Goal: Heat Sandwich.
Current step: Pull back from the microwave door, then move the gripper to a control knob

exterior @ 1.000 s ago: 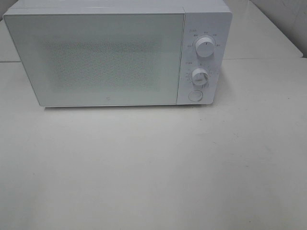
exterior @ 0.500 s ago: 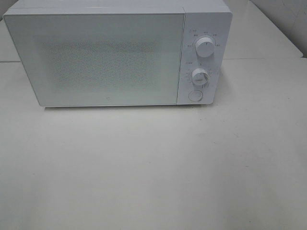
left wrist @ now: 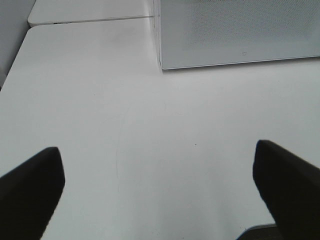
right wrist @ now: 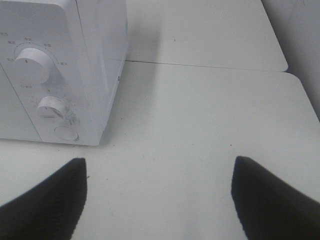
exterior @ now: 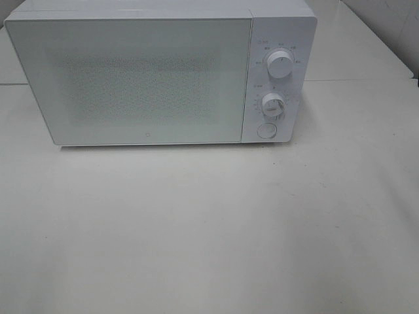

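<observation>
No sandwich shows in any of the three views, so I cannot tell where it is. It may lie behind the microwave's door or off the frame. The white microwave (exterior: 157,13) fills the upper half of the high view. Its speckled door (exterior: 131,82) is closed and too frosted to see through. At the right of its face sit an upper dial (exterior: 280,65), a lower dial (exterior: 273,104) and a round button (exterior: 266,130) below them. The pale worktop (exterior: 209,229) spreads across the lower half of that view, with nothing on it there. Only the dark tip of the right claw reaches into the high view, at its right edge. In the wrist views the left claw (left wrist: 157,155) and the right claw (right wrist: 160,165) both stand wide apart over bare worktop, holding nothing. The right one faces the corner with the dials. Going by the task alone, a sandwich should be light, soft and loosely stacked. A hard pinch would crush the bread, and a tilt could let the filling slide out. It would be safest to lift it by whatever dish carries it. Failing that, take it gently across both slices near the middle and keep it level. The door probably has to be opened or checked first.
</observation>
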You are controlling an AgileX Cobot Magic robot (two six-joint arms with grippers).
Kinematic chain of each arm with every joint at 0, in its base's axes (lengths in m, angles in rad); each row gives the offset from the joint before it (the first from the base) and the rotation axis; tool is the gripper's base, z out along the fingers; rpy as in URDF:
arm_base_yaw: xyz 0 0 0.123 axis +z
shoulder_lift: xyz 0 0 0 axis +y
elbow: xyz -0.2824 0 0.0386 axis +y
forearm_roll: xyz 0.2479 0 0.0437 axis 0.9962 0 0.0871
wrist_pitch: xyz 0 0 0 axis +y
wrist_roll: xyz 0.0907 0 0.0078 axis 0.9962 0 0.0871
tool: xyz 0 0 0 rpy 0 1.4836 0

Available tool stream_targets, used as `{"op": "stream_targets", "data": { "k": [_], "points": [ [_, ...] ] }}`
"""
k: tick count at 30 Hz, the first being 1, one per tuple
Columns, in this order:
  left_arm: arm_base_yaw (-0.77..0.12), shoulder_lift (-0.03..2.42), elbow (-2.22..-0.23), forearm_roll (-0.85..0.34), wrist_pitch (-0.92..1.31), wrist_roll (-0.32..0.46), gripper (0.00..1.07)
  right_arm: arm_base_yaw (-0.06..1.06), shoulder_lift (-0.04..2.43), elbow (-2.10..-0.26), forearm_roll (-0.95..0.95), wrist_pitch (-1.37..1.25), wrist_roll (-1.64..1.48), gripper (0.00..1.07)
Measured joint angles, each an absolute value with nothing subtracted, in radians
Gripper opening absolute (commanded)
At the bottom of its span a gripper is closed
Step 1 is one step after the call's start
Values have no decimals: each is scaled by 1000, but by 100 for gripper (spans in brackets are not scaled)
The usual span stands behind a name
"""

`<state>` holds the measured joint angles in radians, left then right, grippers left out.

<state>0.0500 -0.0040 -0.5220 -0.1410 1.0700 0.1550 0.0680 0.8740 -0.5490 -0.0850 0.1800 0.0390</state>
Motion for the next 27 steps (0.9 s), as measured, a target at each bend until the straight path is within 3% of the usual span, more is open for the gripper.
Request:
{"op": "stream_targets", "data": {
  "k": [17,27],
  "points": [
    [50,-4,-522,-141,1070,155,98,68,1139,-461,-79,-303,42,76],
    [50,-4,-522,-141,1070,155,98,118,1295,-320,193,-724,-147,76]
  ]
}}
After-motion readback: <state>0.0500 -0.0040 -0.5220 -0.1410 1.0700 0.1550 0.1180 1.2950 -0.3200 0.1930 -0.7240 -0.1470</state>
